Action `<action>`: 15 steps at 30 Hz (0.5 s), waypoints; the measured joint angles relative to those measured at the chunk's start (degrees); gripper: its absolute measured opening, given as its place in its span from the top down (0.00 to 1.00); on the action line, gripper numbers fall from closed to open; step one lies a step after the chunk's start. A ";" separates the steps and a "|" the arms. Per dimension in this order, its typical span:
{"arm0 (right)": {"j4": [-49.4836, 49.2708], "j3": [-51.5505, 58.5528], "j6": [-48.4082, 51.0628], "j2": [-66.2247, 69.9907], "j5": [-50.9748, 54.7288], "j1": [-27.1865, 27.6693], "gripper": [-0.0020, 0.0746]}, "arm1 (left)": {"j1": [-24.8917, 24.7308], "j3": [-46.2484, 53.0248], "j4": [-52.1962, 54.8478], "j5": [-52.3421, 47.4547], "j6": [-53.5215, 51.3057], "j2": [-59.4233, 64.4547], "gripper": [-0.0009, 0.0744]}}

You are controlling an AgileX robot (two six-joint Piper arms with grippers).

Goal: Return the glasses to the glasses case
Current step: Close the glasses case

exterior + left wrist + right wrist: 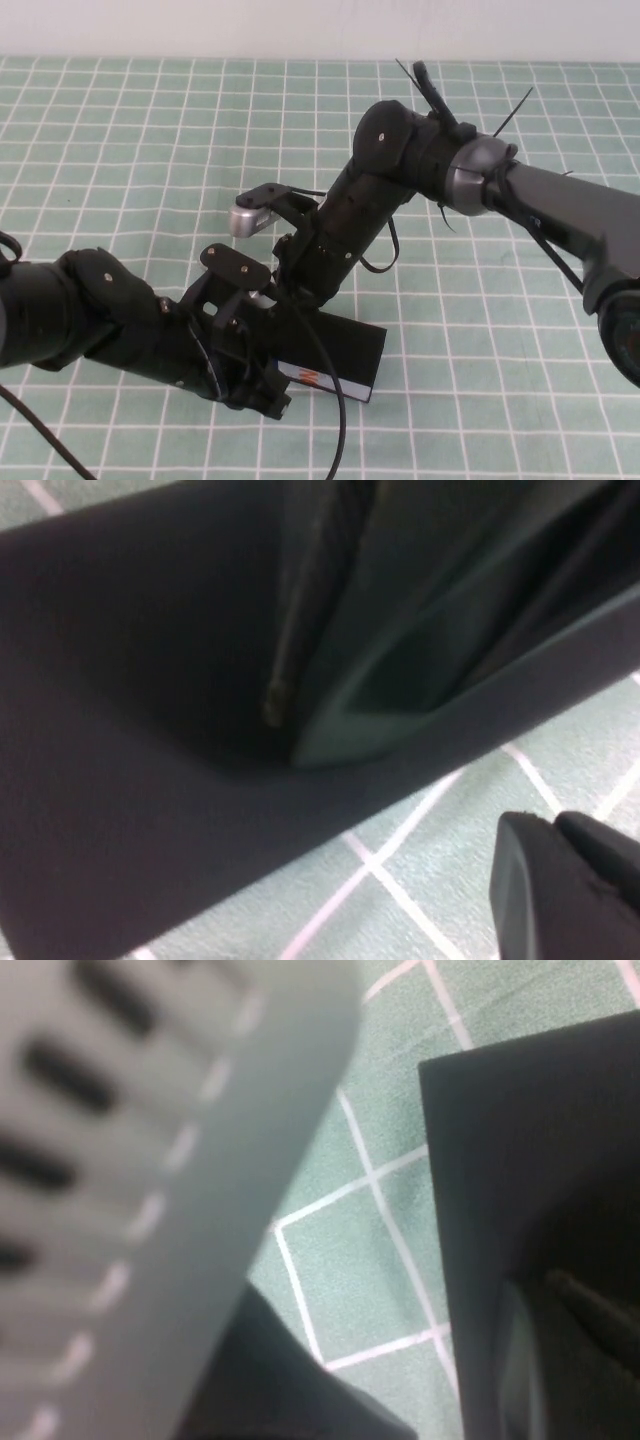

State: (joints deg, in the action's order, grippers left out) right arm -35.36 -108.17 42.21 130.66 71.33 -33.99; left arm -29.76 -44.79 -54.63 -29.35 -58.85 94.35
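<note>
The black glasses case [345, 352] lies near the table's front, its white printed strip [318, 377] facing me. In the left wrist view the case [120, 810] is shut, and my right gripper's dark fingers are over it, one catching a greenish shine. The right wrist view shows the case top [490, 1180] and my right gripper's fingertips over it. My left gripper [256, 388] is at the case's left front end; part of it shows in its wrist view [565, 890]. My right gripper [288, 285] reaches down to the case's far left side, mostly hidden by both arms.
The table is covered by a green cloth with a white grid [500, 300]. Both arms cross over the table's middle. A blurred grey slotted part [150, 1160] fills one side of the right wrist view.
</note>
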 joint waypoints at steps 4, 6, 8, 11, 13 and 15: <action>0.63 -1.04 -0.21 -0.33 0.22 0.00 0.99 | 0.00 0.00 0.51 -1.36 0.00 -1.53 0.99; 2.49 -1.86 -0.28 -0.93 0.21 -0.47 0.99 | 0.00 0.00 0.63 -2.12 0.00 -3.83 0.99; 6.96 -3.34 -1.27 -2.37 -0.46 -0.68 0.99 | 0.00 0.00 1.07 -2.37 0.00 -7.69 0.99; 14.42 -6.89 -5.83 -6.19 -1.18 -0.46 0.99 | 0.00 -0.92 3.75 -2.77 0.00 -14.74 0.99; 19.15 -9.74 -11.37 -9.81 -2.74 0.03 0.99 | 0.00 -2.54 6.59 -3.19 0.00 -19.16 0.99; 22.62 -12.37 -16.47 -13.22 -4.60 0.72 0.99 | 0.00 -4.78 9.37 -3.46 0.00 -23.64 0.99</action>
State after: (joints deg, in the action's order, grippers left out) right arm -12.73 -120.53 25.74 117.44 66.74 -33.26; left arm -29.76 -49.57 -45.26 -32.81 -58.85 70.71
